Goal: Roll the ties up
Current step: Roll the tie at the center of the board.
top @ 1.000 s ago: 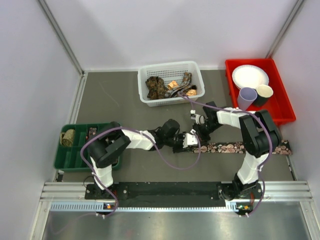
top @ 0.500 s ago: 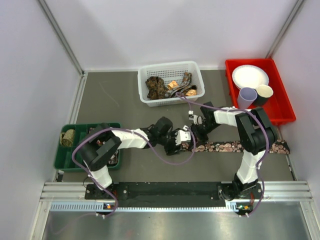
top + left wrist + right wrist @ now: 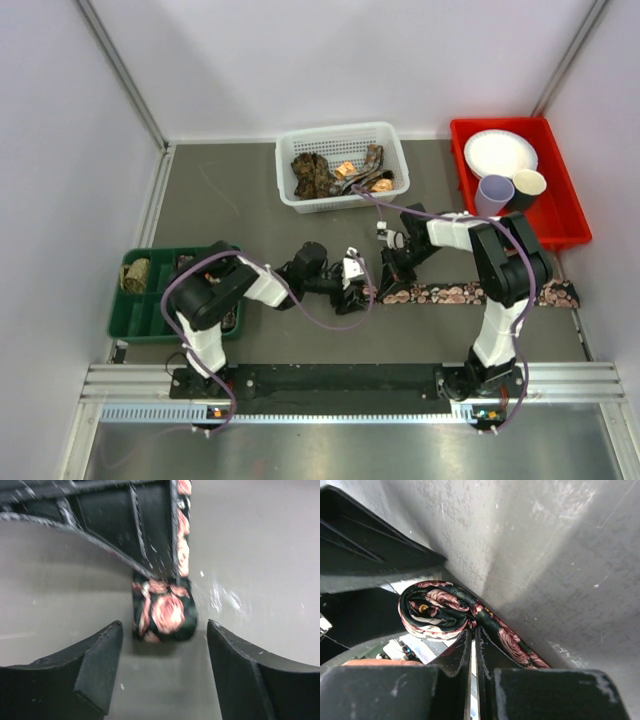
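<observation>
Soft dark cloth printed with pink roses: the tie point(image 3: 470, 293) lies flat across the table point(image 3: 230, 200), its left end wound into a small coil point(image 3: 164, 614). Judged light, limp and apt to spring loose, so best held across the coil's flanks. The left gripper point(image 3: 164, 628) stands spread either side of the coil, not touching. The right gripper point(image 3: 472, 640) has its fingers together beside the coil; whether cloth is nipped between them cannot be made out. The left wrist view is blurred.

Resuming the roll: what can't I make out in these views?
Top view: dark rose-print necktie's coiled end, hidden between left gripper and right gripper.
Left wrist: coil blurred, tightness unreadable.
Right wrist: whether that gripper pinches the tie, covered by its fingers.
Top view: white plastic mesh basket's contents, too small.
</observation>
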### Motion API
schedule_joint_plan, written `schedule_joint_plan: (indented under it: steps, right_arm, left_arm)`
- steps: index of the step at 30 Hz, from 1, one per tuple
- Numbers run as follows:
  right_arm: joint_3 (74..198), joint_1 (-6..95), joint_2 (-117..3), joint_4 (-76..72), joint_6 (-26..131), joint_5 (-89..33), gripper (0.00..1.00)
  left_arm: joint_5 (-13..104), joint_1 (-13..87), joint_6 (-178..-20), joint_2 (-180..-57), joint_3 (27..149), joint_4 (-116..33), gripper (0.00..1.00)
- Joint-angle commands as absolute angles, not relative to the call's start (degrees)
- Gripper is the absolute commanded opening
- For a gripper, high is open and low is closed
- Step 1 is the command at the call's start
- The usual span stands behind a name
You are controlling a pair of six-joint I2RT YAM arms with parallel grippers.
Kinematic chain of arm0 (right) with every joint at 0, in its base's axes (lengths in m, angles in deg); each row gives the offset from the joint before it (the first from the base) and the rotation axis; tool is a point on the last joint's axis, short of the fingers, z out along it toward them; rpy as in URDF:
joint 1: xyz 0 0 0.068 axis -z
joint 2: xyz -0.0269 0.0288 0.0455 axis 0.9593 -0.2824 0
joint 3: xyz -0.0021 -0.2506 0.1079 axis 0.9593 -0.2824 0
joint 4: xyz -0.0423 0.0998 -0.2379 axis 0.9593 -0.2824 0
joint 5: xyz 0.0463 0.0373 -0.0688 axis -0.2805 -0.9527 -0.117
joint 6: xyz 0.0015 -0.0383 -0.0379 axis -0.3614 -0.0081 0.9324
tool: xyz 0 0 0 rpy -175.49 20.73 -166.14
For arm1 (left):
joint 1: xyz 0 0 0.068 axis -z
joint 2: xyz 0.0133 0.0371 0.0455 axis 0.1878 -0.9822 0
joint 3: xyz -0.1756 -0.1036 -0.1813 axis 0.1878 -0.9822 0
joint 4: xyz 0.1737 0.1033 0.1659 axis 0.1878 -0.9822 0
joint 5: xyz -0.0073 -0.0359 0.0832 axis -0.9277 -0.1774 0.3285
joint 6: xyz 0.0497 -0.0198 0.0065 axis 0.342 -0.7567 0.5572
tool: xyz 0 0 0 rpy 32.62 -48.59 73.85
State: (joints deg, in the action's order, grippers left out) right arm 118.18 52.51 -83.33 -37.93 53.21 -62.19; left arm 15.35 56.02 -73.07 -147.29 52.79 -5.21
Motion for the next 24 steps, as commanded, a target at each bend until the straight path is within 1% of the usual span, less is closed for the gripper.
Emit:
schedule_joint_plan:
  steps: [1,2,3,8,9,13,14,15,16,18,19,21,22,23,24]
  right_arm:
    - [117.64,52.15,-87.49,-34.75,56.11,-51.61,0.00]
    - [117.73,52.06,-87.84,-34.75,56.02,-51.61,0.00]
    - [117.99,52.06,-88.02,-34.84,56.11,-51.70,0.00]
    - [118.08,52.06,-88.55,-35.28,56.20,-51.61,0.00]
    - [118.08,52.06,-88.55,-35.19,56.20,-51.70,0.00]
    - [118.43,52.06,-88.72,-35.72,56.28,-52.13,0.00]
    - [118.60,52.06,-88.73,-35.72,56.20,-52.22,0.00]
    - [118.60,52.06,-88.64,-35.72,56.11,-52.49,0.00]
    - [118.69,51.97,-88.55,-35.72,56.02,-52.57,0.00]
    - [119.48,52.06,-88.81,-36.24,56.11,-53.01,0.00]
    - [120.01,52.15,-88.81,-36.68,56.02,-52.93,0.00]
    - [121.15,52.15,-88.38,-37.83,56.46,-52.58,0.00]
    - [121.50,52.06,-88.11,-38.26,56.37,-52.49,0.03]
    - [121.94,52.15,-87.85,-38.88,56.11,-53.01,0.06]
    - [122.29,52.15,-87.50,-39.41,55.85,-53.36,0.08]
  left_arm:
    - [12.02,56.35,-79.87,-152.51,53.02,11.27,0.70]
    - [11.67,56.53,-79.97,-153.22,53.28,12.24,0.68]
    - [11.23,56.62,-80.05,-153.84,53.46,12.69,0.63]
    - [9.82,56.70,-79.53,-157.36,53.37,17.34,0.49]
    - [9.64,56.79,-79.27,-158.06,53.54,17.52,0.43]
    - [9.90,57.06,-78.04,-157.80,54.16,14.72,0.33]
    - [10.17,57.06,-76.55,-157.19,54.86,12.28,0.32]
    - [10.78,57.23,-75.23,-155.36,55.39,5.90,0.29]
    - [12.87,57.93,-73.39,-154.30,56.17,0.53,0.24]
    - [15.43,58.98,-68.55,-152.10,59.34,-8.10,0.20]
    - [17.62,59.34,-67.50,-151.83,60.91,-18.06,0.17]
    - [19.65,59.87,-63.63,-152.09,65.92,-28.22,0.13]
    - [20.71,60.39,-62.31,-152.26,68.03,-33.92,0.12]
    - [22.54,60.40,-61.52,-152.70,68.83,-36.85,0.09]
    - [23.61,60.48,-60.64,-152.88,69.45,-39.06,0.08]
